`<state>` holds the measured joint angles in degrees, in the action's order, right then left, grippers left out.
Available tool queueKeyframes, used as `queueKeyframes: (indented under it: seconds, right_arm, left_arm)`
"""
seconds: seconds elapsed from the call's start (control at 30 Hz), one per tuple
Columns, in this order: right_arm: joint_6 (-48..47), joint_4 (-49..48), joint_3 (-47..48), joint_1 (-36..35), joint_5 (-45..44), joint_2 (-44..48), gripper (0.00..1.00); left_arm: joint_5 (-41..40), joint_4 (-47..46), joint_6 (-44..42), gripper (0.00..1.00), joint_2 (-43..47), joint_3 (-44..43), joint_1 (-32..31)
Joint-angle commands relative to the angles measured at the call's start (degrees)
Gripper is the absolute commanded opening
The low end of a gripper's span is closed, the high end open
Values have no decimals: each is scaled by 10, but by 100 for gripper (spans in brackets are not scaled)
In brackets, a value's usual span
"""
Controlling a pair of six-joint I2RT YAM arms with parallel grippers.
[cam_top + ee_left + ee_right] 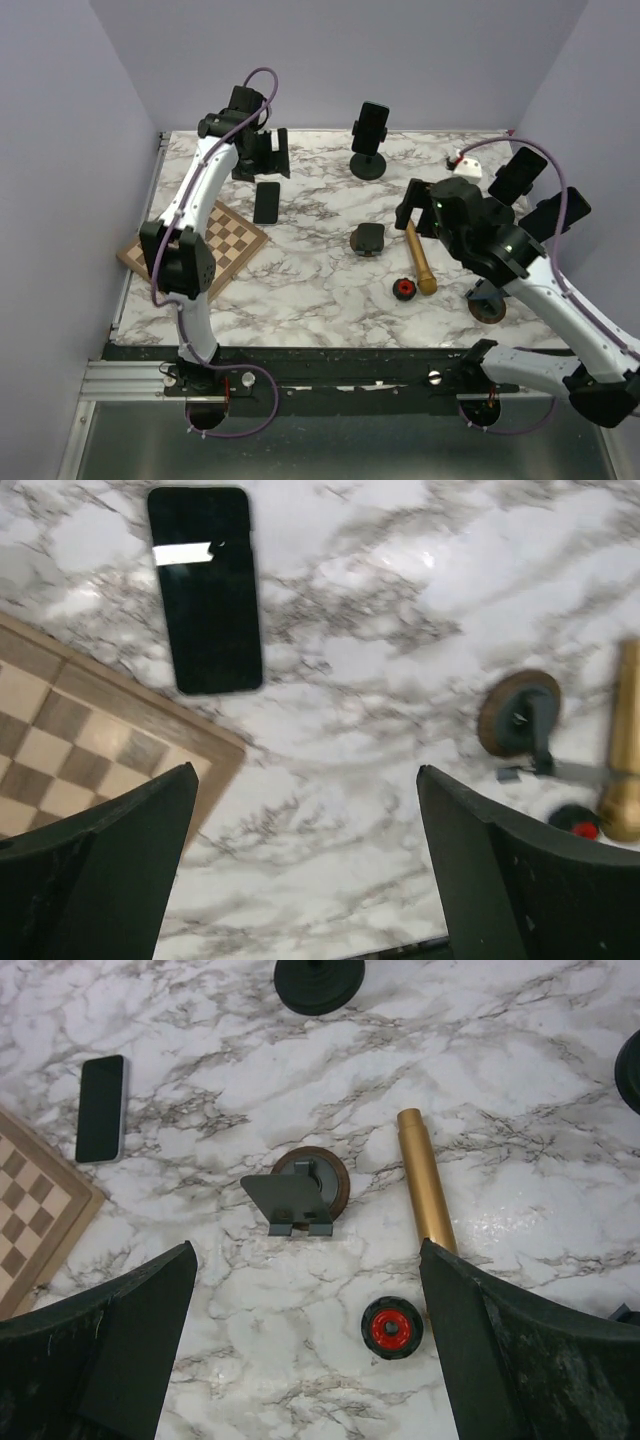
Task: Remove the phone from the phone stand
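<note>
Phone (205, 590) flat, clear of left end effector (305, 780)

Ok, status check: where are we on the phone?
Left claw open, right claw open, both empty. Phone flat on the table beside the chessboard, off the small stand. Stand empty, nothing in the way.
</note>
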<state>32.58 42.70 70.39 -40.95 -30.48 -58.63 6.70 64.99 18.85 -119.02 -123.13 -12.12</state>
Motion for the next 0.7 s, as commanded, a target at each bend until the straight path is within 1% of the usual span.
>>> queueKeyframes:
  seconds: [0.0,0.1,0.2,0.3,0.4,0.47,0.5,0.57,0.67]
  right_arm:
    - [16,-35,27,-3,11,-68,100]
    - [25,-69,55,-3,14,-130,100]
    - [56,-77,100,-2,-14,-202,100]
    - [87,-89,156,0,-51,-269,100]
    - [108,-96,227,5,-78,-333,100]
    - [106,-104,273,12,-92,-375,100]
    - [105,-106,294,14,-101,-397,100]
    - [88,-123,334,19,-114,-431,100]
    - [58,-155,369,30,-117,-473,100]
  left_arm:
    - [34,-128,63,99,205,162,-89]
    - [34,-177,80,99,295,258,-120]
    - [62,-236,94,99,381,355,-124]
    - [41,-269,75,99,457,424,-125]
    - [13,-253,45,99,489,437,-125]
    - [13,-246,29,99,510,446,-125]
    - [17,-257,23,99,522,459,-125]
    - [14,-281,26,99,548,494,-125]
    - [16,-289,34,99,565,509,-131]
